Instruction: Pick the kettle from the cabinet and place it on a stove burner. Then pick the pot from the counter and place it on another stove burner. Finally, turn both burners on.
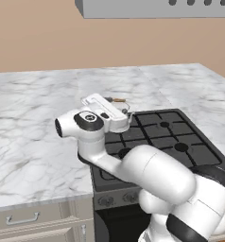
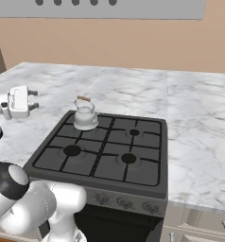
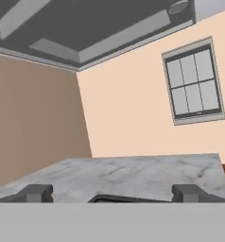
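We see the kettle (image 2: 85, 116) standing upright on the back left burner (image 2: 86, 124) of the stove (image 2: 105, 150), its wire handle with the brown bar raised above the lid. From the left base view only that handle (image 1: 119, 100) peeks out past the robot's hand. The other three burners hold nothing.

The gripper (image 2: 33, 99) hangs over the marble counter (image 2: 133, 90) to the left of the stove, level and pointing sideways toward the kettle, well apart from it. Its two dark fingers (image 2: 32, 93) stand spread with nothing between them. In the hand view the two fingertips (image 3: 37, 193) sit far apart at the bottom, and between them we make out the dark edge of the stove (image 3: 126, 198) and the counter (image 3: 133, 172) running to a peach wall with a window (image 3: 194, 81).

A grey hood (image 2: 105, 8) with a row of dark knobs hangs above the stove. Knobs (image 2: 125, 203) line the stove's front, and a beige drawer (image 1: 27, 219) sits under the counter at left
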Available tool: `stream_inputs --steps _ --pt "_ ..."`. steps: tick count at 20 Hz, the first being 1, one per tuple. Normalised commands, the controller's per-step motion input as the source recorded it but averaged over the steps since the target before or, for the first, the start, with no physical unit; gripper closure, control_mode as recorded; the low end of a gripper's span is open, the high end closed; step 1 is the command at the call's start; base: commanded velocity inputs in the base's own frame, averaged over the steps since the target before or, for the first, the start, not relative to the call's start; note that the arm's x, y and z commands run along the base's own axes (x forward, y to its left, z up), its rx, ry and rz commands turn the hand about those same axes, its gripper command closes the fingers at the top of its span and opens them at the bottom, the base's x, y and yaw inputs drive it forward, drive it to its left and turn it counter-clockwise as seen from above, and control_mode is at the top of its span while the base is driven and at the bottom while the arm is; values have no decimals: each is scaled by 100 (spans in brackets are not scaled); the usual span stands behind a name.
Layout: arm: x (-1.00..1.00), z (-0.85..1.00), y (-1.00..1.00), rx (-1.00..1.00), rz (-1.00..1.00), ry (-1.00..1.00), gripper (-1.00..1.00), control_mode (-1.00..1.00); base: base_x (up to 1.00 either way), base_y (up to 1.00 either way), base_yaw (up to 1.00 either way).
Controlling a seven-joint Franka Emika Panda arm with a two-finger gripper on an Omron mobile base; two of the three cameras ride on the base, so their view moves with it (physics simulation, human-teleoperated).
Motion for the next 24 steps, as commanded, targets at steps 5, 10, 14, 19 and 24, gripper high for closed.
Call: stream_inputs --steps 5,10,14,19,24 --pt "-34 32 -27 18 0 0 -100 -100 0 0 0" --pt "-45 9 -34 21 0 0 -100 -100 0 0 0" --pt "-57 0 -30 21 0 0 -100 -100 0 0 0" --pt "-58 0 -29 23 0 0 -100 -100 0 0 0" --pt "-51 0 -31 23 0 0 -100 -100 0 0 0"
